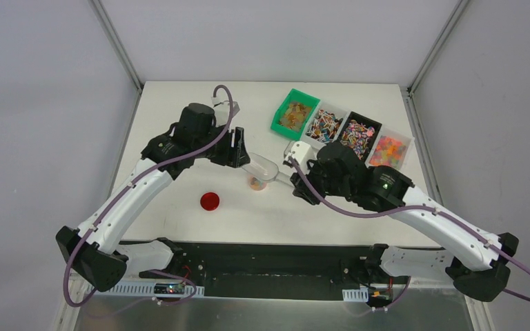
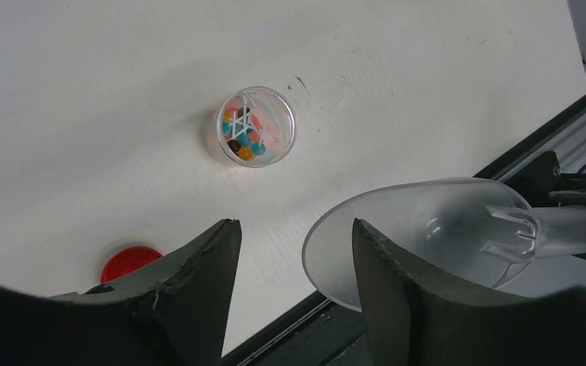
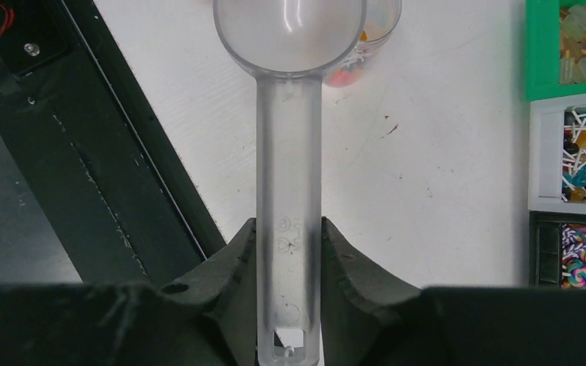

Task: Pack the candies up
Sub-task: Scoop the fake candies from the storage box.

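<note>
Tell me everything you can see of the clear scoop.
The scoop is one piece of clear, slightly frosted plastic: a round, deep bowl on a long flat handle with small marks moulded near its end. The bowl looks empty. The right gripper is shut on the handle, holding it above the table, its bowl near the small cup of candies.

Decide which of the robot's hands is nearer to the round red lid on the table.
Left. The left hand hovers past the red lid, farther from the bases and slightly right. The right hand, holding the clear scoop, sits farther right, beyond the candy cup.
</note>
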Robot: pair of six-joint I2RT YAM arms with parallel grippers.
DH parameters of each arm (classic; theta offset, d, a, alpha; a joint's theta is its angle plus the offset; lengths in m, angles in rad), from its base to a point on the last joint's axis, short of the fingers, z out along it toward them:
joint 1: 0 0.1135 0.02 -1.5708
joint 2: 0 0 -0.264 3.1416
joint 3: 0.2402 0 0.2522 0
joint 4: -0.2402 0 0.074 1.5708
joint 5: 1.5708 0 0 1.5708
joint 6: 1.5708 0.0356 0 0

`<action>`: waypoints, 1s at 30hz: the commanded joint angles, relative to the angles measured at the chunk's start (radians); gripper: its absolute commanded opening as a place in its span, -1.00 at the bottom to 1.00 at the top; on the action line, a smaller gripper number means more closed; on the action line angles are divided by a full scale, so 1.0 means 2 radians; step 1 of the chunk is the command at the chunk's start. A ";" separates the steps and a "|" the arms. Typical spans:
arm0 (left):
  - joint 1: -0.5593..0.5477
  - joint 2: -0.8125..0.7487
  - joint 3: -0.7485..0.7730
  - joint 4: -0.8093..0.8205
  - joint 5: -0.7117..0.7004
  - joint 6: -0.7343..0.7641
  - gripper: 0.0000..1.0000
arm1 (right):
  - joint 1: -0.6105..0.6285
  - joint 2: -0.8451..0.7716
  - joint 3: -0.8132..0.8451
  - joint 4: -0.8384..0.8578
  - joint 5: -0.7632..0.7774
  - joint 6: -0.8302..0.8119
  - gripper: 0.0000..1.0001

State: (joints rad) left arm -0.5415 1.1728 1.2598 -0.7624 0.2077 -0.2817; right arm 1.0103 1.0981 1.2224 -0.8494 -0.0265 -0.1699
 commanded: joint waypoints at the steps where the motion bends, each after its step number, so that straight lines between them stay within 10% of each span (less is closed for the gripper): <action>1: 0.003 0.002 0.004 0.002 0.017 -0.009 0.11 | 0.001 -0.050 -0.002 0.071 -0.007 0.030 -1.00; 13: 0.003 -0.013 -0.041 0.019 0.018 -0.016 0.00 | -0.002 -0.076 -0.014 0.138 -0.011 0.078 -1.00; 30: 0.003 -0.153 -0.056 0.026 -0.136 0.035 0.98 | -0.047 -0.005 0.087 -0.019 0.167 0.158 -1.00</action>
State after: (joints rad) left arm -0.5415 0.9188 1.1595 -0.7338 0.0128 -0.2562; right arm 0.9619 1.0492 1.2755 -0.8207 0.2085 0.0757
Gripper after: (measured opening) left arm 0.987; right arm 0.303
